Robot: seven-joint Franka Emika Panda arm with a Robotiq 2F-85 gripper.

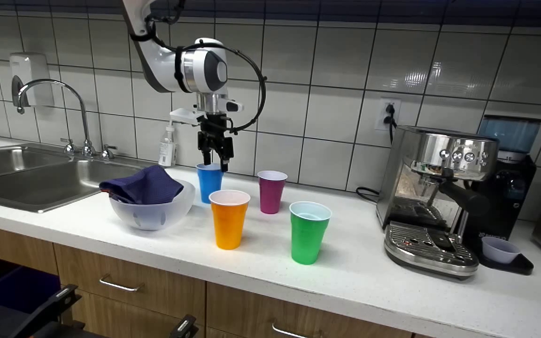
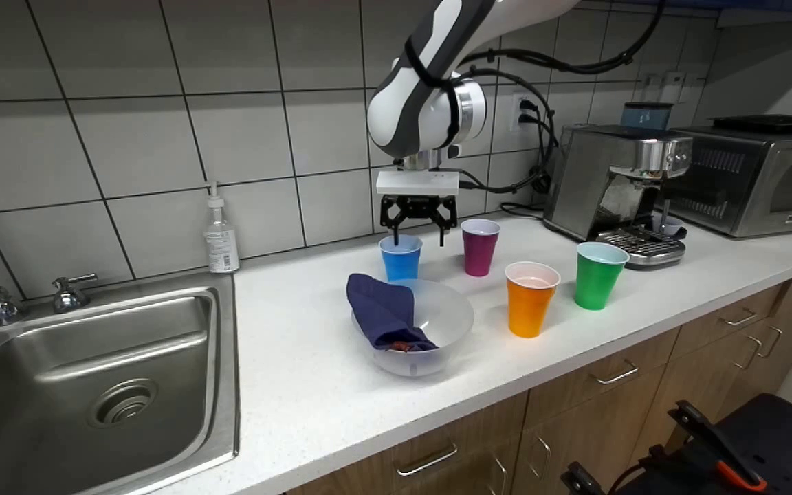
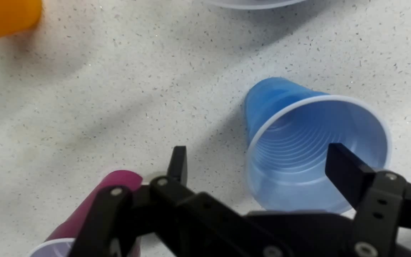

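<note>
My gripper (image 3: 257, 153) is open and empty, pointing down at the blue cup (image 3: 277, 98). In the wrist view one finger overlaps the cup's mouth and the other is outside its rim, over the counter. I cannot tell whether that finger dips inside the cup; no contact shows. The gripper (image 1: 216, 165) and upright blue cup (image 1: 209, 187) show the same in both exterior views, with the gripper (image 2: 419, 243) offset toward the purple cup (image 2: 480, 249). The purple cup (image 3: 98, 198) is partly hidden by the gripper in the wrist view. An orange cup (image 1: 229, 224) and green cup (image 1: 307, 239) stand upright nearer the counter front.
A translucent bowl (image 2: 447, 313) with a dark blue cloth (image 2: 383, 309) stands in front of the blue cup. A sink (image 2: 227, 385), soap bottle (image 2: 221, 240) and faucet (image 1: 82, 117) are to one side. A coffee machine (image 1: 439, 188) and microwave (image 2: 767, 179) stand on the other. Tiled wall behind.
</note>
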